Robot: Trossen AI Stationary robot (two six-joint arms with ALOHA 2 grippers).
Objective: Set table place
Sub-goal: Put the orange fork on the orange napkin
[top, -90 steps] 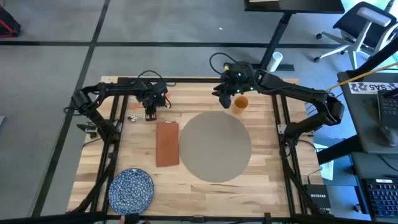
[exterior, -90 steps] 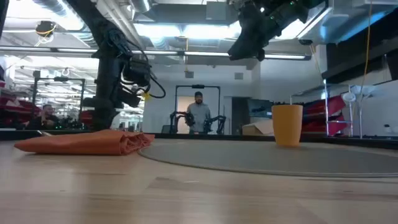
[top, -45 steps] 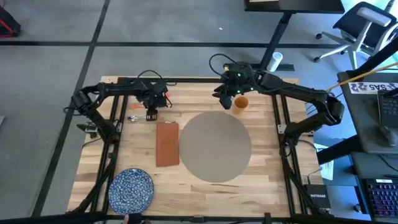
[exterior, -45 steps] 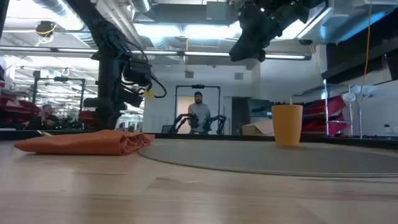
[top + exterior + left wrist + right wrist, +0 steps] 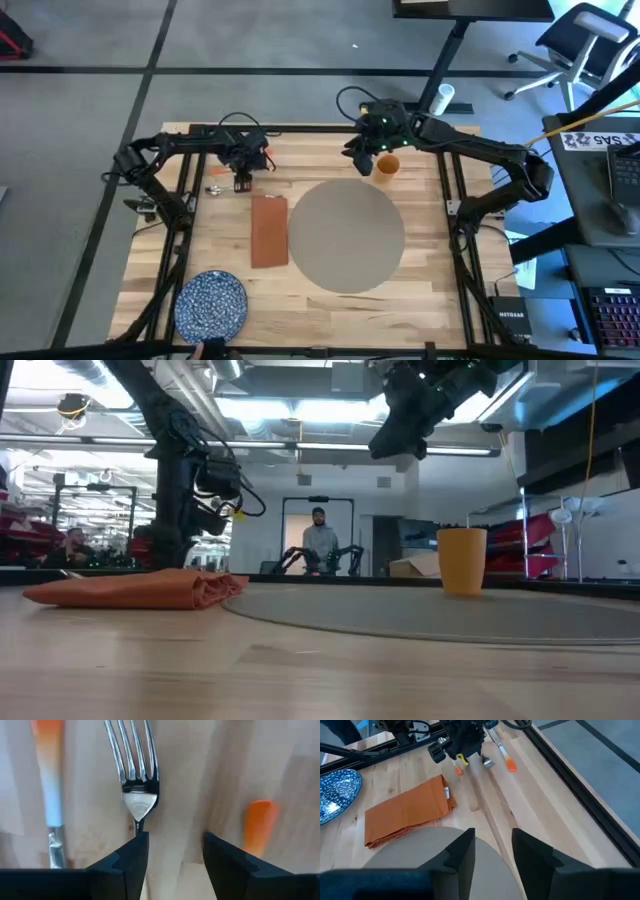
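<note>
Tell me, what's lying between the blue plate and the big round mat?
The folded rust-orange napkin lies between the blue plate and the round mat, seen from above.

Pale matt wooden-plank bench (image 5: 330, 310); shiny metal fork (image 5: 136, 765); soft folded rust-orange cloth napkin (image 5: 268, 230); glossy blue-speckled plate (image 5: 211, 305); matt grey-beige placemat (image 5: 346, 236).

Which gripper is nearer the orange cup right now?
Right. The right gripper hangs just beside the orange cup; the left gripper is far across the table, over the fork.
</note>
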